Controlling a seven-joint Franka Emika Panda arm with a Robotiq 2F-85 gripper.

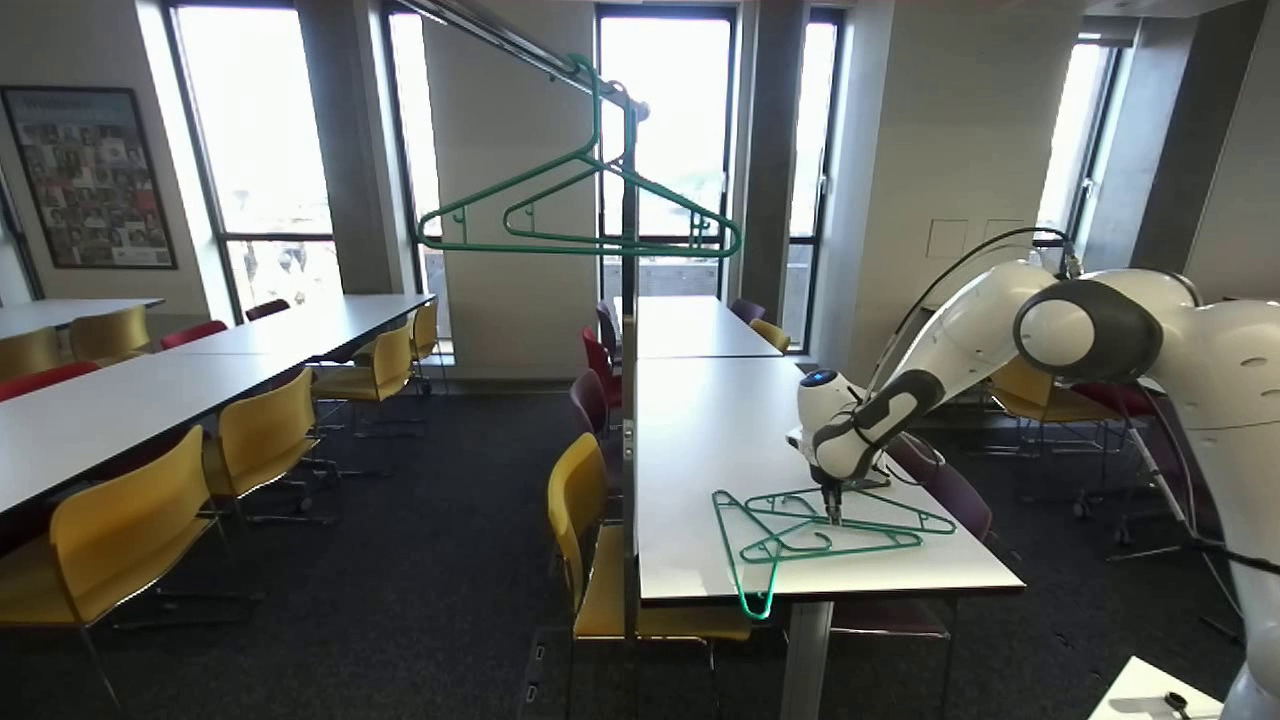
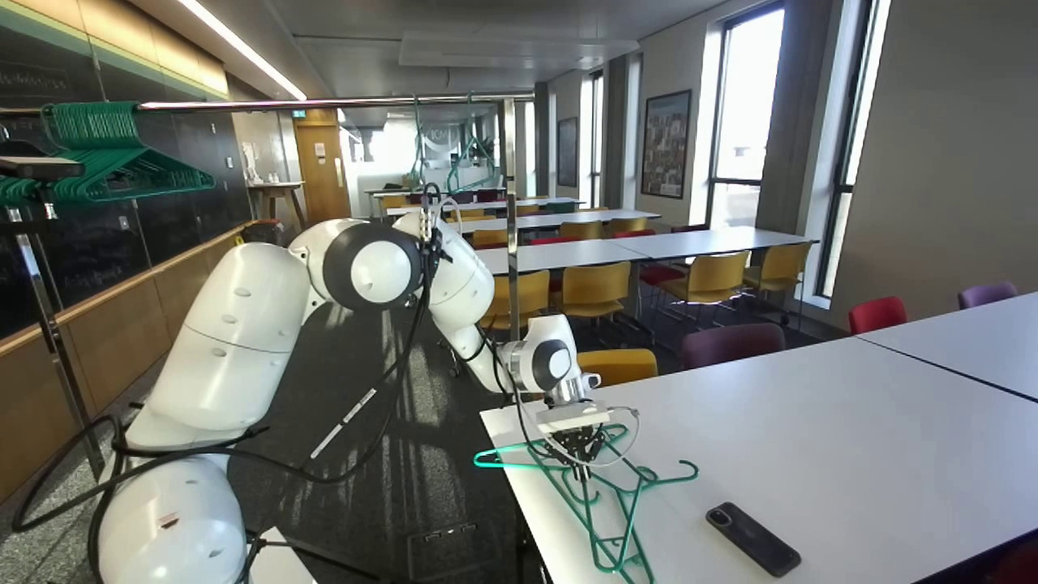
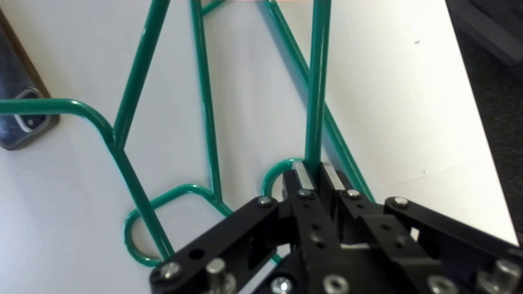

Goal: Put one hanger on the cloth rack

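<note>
A bar of the hanger (image 3: 319,81) was pinched between the pads (image 3: 303,176) of the gripper (image 3: 318,176), as was shown most plainly in the wrist view; that part of the hanger was raised off the table (image 2: 811,422). Other green hangers (image 3: 207,102) were overlapped with it, and in both exterior views a green corner was seen jutting past an edge of the table. In the wrist view the table's edge was shown to the right of the fingertips, with dark floor (image 3: 501,130) beyond. Broad open tabletop was offered past the hangers, with a phone (image 2: 754,538) laid near them; part of the phone was also caught in the wrist view. On the cloth rack (image 1: 629,400), two hangers (image 1: 560,249) were hung near the rail's end, as was visible in both exterior views. In an exterior view alone, a dense bunch of hangers (image 2: 97,154) was shown, separated from the pair by a long bare stretch of rail.
</note>
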